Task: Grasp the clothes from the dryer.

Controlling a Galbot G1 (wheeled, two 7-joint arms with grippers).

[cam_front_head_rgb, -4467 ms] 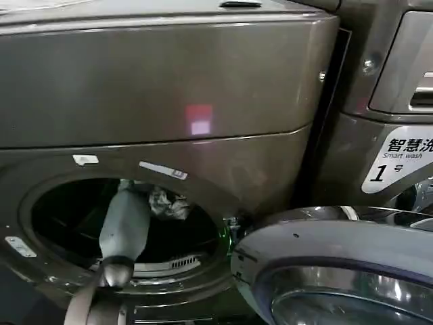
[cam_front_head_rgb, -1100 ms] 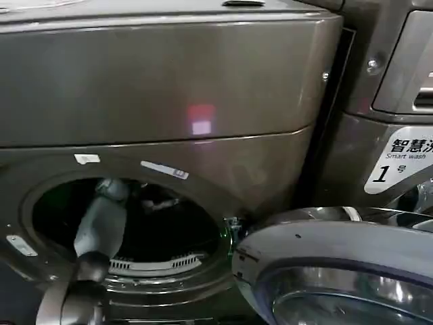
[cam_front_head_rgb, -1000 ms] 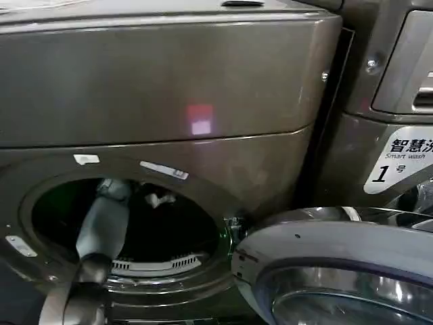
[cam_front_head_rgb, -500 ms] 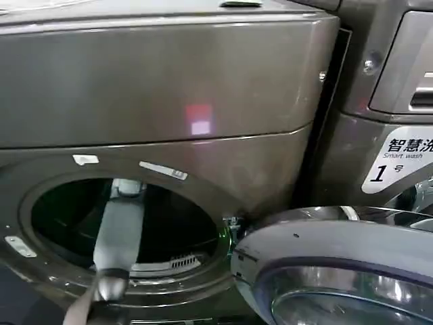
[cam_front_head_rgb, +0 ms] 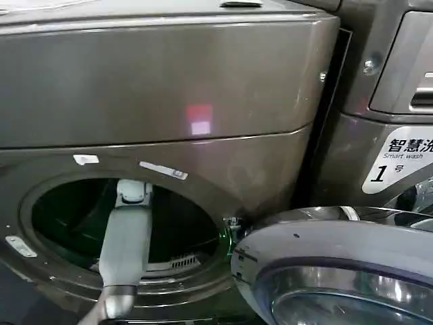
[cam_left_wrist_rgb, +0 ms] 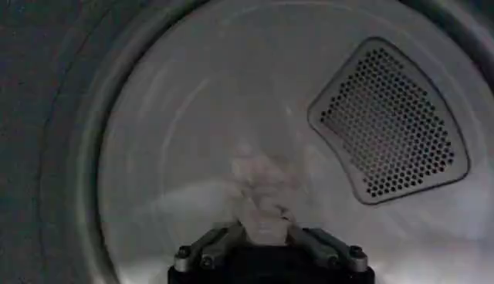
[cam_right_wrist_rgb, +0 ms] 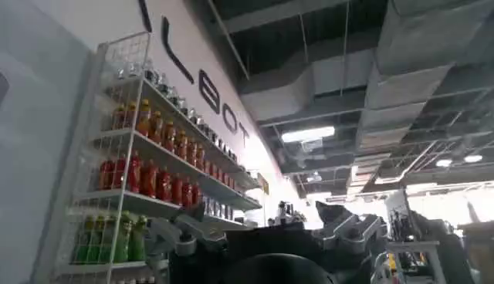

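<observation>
The dryer (cam_front_head_rgb: 169,81) is a bronze-brown front-loader with its round porthole (cam_front_head_rgb: 61,217) open. My left arm (cam_front_head_rgb: 125,244) reaches through the porthole into the drum. In the left wrist view, the left gripper (cam_left_wrist_rgb: 264,229) is shut on the clothes (cam_left_wrist_rgb: 258,185), a small pale wrinkly bundle that stands up between the fingers (cam_left_wrist_rgb: 231,231) in front of the drum's back wall. From the head view the clothes are hidden behind the arm. My right gripper (cam_right_wrist_rgb: 258,208) is open, holds nothing and points up at the room's ceiling, away from the machine.
The grey-rimmed glass door (cam_front_head_rgb: 338,264) hangs open at the lower right, close to the porthole. A panel with a "1" sticker (cam_front_head_rgb: 399,162) stands to the right. A perforated vent (cam_left_wrist_rgb: 390,123) sits on the drum's back wall. Shelves of bottles (cam_right_wrist_rgb: 139,185) line a wall.
My left arm has swung right and stands steeper in the porthole. The pale fabric seen beside the wrist earlier is now hidden behind the arm.
</observation>
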